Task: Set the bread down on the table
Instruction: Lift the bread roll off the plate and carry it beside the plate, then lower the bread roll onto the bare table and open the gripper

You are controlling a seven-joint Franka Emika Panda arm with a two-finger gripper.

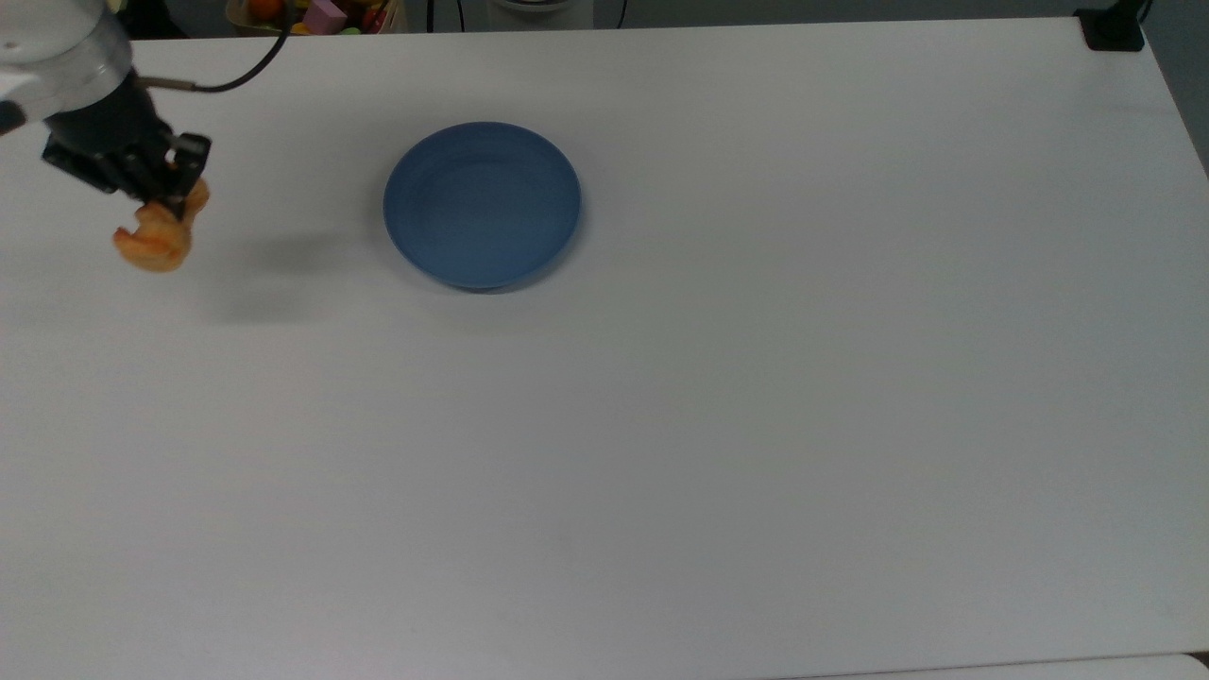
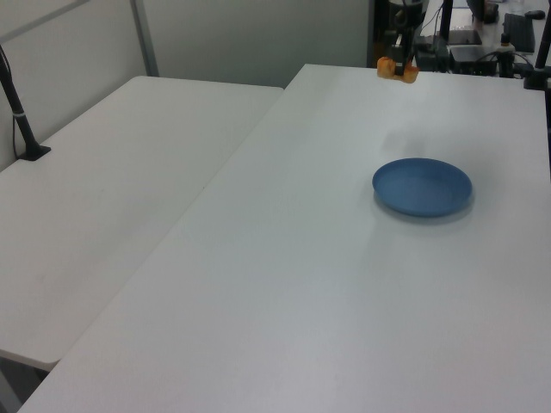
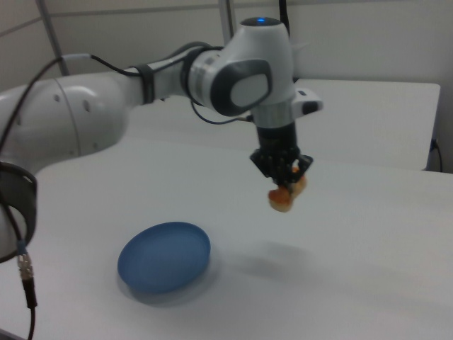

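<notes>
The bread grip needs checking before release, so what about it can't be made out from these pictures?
- Contact of the pincer pads with the bread: hidden by the black fingers, right view.
- Bread's upper end: covered by the pincer, top view.
- Bread's ridges: too small, left view.
- Its height above the table: unclear, top view.

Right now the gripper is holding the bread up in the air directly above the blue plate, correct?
Not above the plate. The gripper does hold the bread in the air, but off to the side of the blue plate, over bare table. The right view shows it; the top view shows the bread well to the plate's left.
</notes>
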